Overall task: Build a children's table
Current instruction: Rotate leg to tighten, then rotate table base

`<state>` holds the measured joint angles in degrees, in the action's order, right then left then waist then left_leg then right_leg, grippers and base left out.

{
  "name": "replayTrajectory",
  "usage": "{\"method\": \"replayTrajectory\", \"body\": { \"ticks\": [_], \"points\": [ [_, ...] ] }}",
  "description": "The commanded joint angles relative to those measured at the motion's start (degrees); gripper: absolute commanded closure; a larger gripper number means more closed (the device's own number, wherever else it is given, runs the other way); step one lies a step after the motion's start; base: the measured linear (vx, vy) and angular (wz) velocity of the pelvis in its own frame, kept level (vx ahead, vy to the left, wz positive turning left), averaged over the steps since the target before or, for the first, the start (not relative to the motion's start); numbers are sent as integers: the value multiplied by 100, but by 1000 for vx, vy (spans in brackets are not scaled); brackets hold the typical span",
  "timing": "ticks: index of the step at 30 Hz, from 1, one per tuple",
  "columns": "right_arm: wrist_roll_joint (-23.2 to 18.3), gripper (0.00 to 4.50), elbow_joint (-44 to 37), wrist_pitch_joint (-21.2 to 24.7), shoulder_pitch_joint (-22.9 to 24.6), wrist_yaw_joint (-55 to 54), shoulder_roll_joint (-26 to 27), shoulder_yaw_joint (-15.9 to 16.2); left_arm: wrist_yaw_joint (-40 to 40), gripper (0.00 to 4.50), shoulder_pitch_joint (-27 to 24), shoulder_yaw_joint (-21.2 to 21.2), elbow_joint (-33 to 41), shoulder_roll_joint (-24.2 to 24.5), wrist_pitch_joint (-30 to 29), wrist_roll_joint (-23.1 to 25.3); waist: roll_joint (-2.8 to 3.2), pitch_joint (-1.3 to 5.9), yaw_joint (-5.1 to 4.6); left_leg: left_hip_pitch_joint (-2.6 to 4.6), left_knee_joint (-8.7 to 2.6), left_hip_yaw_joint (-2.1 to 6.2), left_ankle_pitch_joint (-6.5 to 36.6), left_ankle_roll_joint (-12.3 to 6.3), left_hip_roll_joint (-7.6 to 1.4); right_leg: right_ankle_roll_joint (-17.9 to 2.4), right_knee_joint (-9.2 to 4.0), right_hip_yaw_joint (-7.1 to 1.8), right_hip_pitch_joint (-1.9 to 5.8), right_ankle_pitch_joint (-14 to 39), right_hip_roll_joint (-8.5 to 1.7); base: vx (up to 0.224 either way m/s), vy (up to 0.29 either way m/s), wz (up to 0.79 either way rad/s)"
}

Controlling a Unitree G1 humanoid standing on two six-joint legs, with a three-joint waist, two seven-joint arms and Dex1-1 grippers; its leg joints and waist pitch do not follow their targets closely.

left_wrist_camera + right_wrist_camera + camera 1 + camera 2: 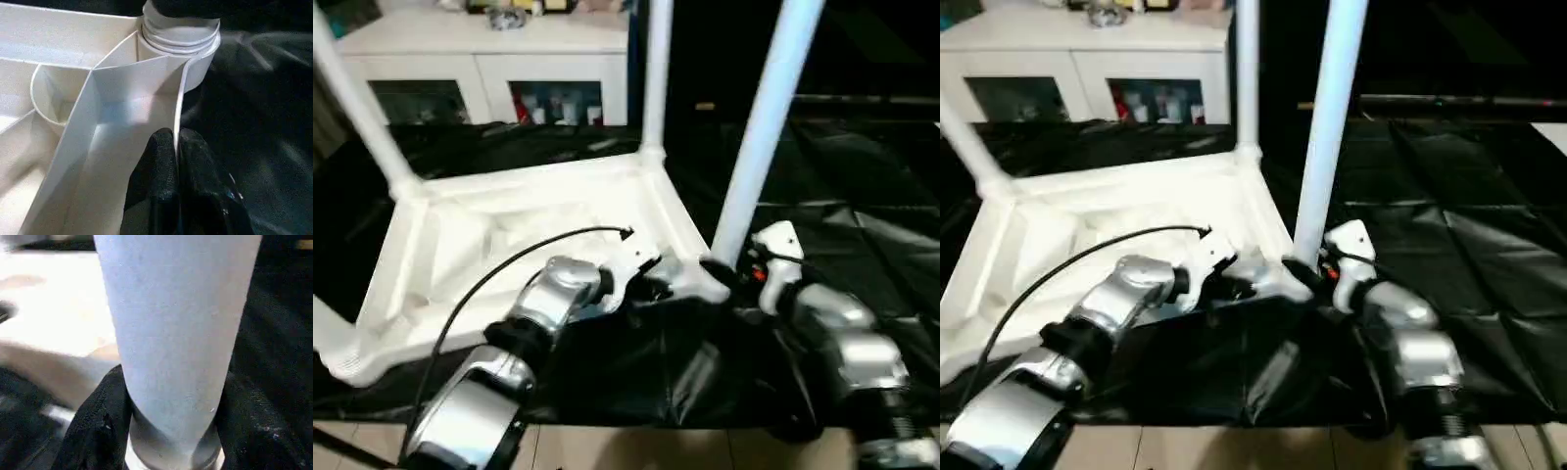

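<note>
Left gripper [177, 161] pinches the tabletop [509, 235] rim; right gripper [171, 426] clasps the leg [759, 137]: press it straight into its socket.

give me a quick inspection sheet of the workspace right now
surface: work table draped in wrinkled black cloth
job's things: white tabletop lies underside up; legs stand in its corners, the near leg at the corner socket by the grippers
clutter: nothing seen
grippers: left gripper shut on the tabletop's thin rim; right gripper has fingers on both sides of the near leg's base
cables: black cable arcs over the left forearm
surroundings: white cabinet with glass doors behind
</note>
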<state>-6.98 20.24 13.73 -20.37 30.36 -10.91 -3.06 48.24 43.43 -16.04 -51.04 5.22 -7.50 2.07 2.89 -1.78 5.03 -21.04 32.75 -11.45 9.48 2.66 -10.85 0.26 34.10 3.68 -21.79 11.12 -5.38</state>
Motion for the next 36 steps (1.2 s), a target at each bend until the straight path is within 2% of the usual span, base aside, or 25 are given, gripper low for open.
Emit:
{"method": "replayTrajectory", "body": {
  "ticks": [1, 4, 6, 7, 9, 13, 14, 15, 16, 17, 19, 20, 21, 23, 24, 26, 28, 29, 30, 31, 32, 33, 34, 35, 36],
  "points": [
    [-56, 252, 68, 446, 261, -198, 571, 457, -1200, 450, 271, 372, -279, -89, 149, 40, -79, 258, -18, 79, -410, 156, 1720, -50, -199, -937, -538, -212, 143, 1895, -329, 0, 0, 0],
    [-65, 252, -12, 246, 278, -235, 689, 498, -935, 450, 277, 245, -312, -132, 440, 95, -65, 249, -28, 86, -436, 168, 1894, -21, -207, -841, -561, -219, 131, 2064, -332, 0, 0, 0],
    [-114, 196, -100, 196, 308, -182, 708, 477, -800, 450, 259, 204, -308, -130, 544, 111, -53, 244, -33, 84, -450, 175, 2017, -12, -215, -793, -578, -223, 132, 2119, -338, 0, 0, 0],
    [-127, 196, -117, 208, 312, -171, 706, 472, -779, 450, 255, 198, -307, -128, 562, 112, -53, 246, -36, 84, -452, 174, 2020, -3, -221, -791, -572, -226, 133, 2085, -337, 0, 0, 0],
    [-279, 176, -375, 345, 358, 27, 612, 424, -460, 450, 186, 139, -266, -106, 825, 107, -58, 256, -26, 76, -453, 174, 1962, -45, -222, -821, -556, -233, 149, 1863, -334, 0, 0, 0],
    [-157, 143, -514, 163, 335, 217, 350, 494, -392, 450, 163, 221, -285, -150, 1181, 43, -71, 274, -14, 50, -421, 149, 1672, -139, -216, -941, -507, -233, 169, 1425, -338, 0, 0, 0],
    [-223, 125, -560, 169, 322, 396, 218, 463, -370, 422, 153, 308, -234, -175, 1151, -46, -103, 269, -14, 41, -412, 139, 1616, -181, -210, -963, -510, -230, 176, 1437, -342, 0, 0, 0],
    [-223, 125, -560, 169, 322, 396, 218, 463, -370, 422, 153, 308, -234, -175, 1151, -46, -83, 274, 7, 52, -402, 138, 1547, -223, -219, -986, -505, -229, 179, 1451, -350, 0, 0, 0],
    [-359, 122, -655, 177, 302, 879, -152, 401, -186, 393, 89, 411, -3, -149, 949, -199, -84, 269, 10, 51, -397, 132, 1527, -247, -218, -993, -507, -231, 174, 1459, -348, 0, 0, 0],
    [-395, 122, -685, 171, 304, 1059, -285, 394, -127, 390, 55, 425, 94, -119, 899, -229, -87, 279, 27, 40, -377, 129, 1446, -312, -221, -1039, -490, -227, 197, 1378, -351, 0, 0, 0],
    [-578, 122, -875, 166, 368, 1762, -773, 402, 71, 381, -108, 451, 504, 46, 757, -312, -68, 315, 51, 9, -342, 128, 1193, -413, -231, -1158, -433, -220, 236, 976, -354, 0, 0, 0],
    [-686, 122, -990, 194, 410, 2128, -1048, 383, 183, 368, -242, 488, 801, 187, 676, -378, -71, 343, 63, -15, -303, 129, 944, -537, -245, -1278, -367, -211, 248, 450, -339, 0, 0, 0],
    [-725, 122, -1027, 209, 422, 2253, -1138, 367, 221, 356, -295, 504, 913, 244, 647, -400, -88, 378, 62, -83, -266, 144, 585, -696, -241, -1369, -273, -192, 294, -201, -329, 0, 0, 0],
    [-796, 122, -1083, 200, 433, 2661, -1453, 302, 279, 336, -548, 574, 1416, 546, 578, -417, -104, 406, 46, -106, -189, 128, 241, -958, -215, -1504, -188, -167, 256, -942, -294, 0, 0, 0],
    [-817, 122, -1089, 179, 435, 2800, -1554, 279, 261, 326, -645, 616, 1601, 658, 554, -414, -113, 380, 55, -107, -170, 100, 235, -1069, -205, -1539, -205, -163, 214, -946, -278, 0, 0, 0],
    [-916, 122, -1081, 194, 422, 3100, -1798, 262, 249, 315, -949, 833, 2211, 924, 321, -501, -93, 361, 63, -95, -176, 94, 397, -1062, -218, -1539, -232, -154, 200, -513, -288, 0, 0, 0],
    [-1043, 122, -1143, 260, 437, 3428, -2033, 271, 382, 299, -1387, 1039, 3049, 1285, -106, -673, -65, 345, 67, -52, -209, 101, 611, -943, -277, -1535, -245, -154, 179, -7, -292, 0, 0, 0],
    [-1106, 122, -1171, 303, 447, 3540, -2115, 279, 449, 293, -1571, 1084, 3389, 1430, -295, -747, -95, 319, 66, -59, -233, 100, 734, -870, -290, -1491, -281, -157, 164, 308, -283, 0, 0, 0],
    [-1169, 122, -1207, 347, 454, 3653, -2187, 285, 541, 293, -1770, 1128, 3716, 1599, -455, -805, -70, 302, 65, -34, -256, 103, 900, -766, -292, -1453, -304, -163, 138, 636, -273, 0, 0, 0],
    [-1243, 122, -1256, 405, 468, 3762, -2248, 287, 673, 276, -2012, 1162, 4062, 1808, -603, -850, -71, 301, 68, -21, -263, 104, 984, -701, -305, -1437, -304, -172, 136, 740, -281, 0, 0, 0],
    [-1263, 122, -1270, 420, 473, 3791, -2264, 287, 709, 276, -2077, 1171, 4154, 1864, -641, -861, -57, 270, 64, -23, -299, 116, 1151, -607, -315, -1389, -328, -180, 119, 978, -272, 0, 0, 0],
    [-1311, 122, -1306, 485, 485, 3856, -2292, 287, 783, 265, -2216, 1199, 4346, 1972, -742, -923, -62, 248, 50, -19, -307, 105, 1258, -555, -301, -1347, -350, -185, 101, 1137, -261, 0, 0, 0],
    [-1358, 122, -1346, 553, 501, 3938, -2331, 291, 862, 255, -2384, 1249, 4564, 2092, -875, -1026, -78, 246, 74, 28, -319, 107, 1448, -425, -304, -1294, -370, -203, 86, 1425, -281, 0, 0, 0],
    [-1450, 122, -1429, 689, 546, 4131, -2429, 308, 1019, 247, -2766, 1385, 5046, 2344, -1193, -1299, -106, 236, 82, 8, -334, 123, 1544, -312, -312, -1262, -343, -213, 110, 1574, -305, 0, 0, 0],
    [-1545, 122, -1496, 831, 576, 4267, -2503, 313, 1105, 241, -2995, 1494, 5320, 2486, -1388, -1476, -96, 218, 86, 5, -356, 125, 1618, -272, -318, -1196, -357, -219, 86, 1684, -285, 0, 0, 0]
  ]
}}
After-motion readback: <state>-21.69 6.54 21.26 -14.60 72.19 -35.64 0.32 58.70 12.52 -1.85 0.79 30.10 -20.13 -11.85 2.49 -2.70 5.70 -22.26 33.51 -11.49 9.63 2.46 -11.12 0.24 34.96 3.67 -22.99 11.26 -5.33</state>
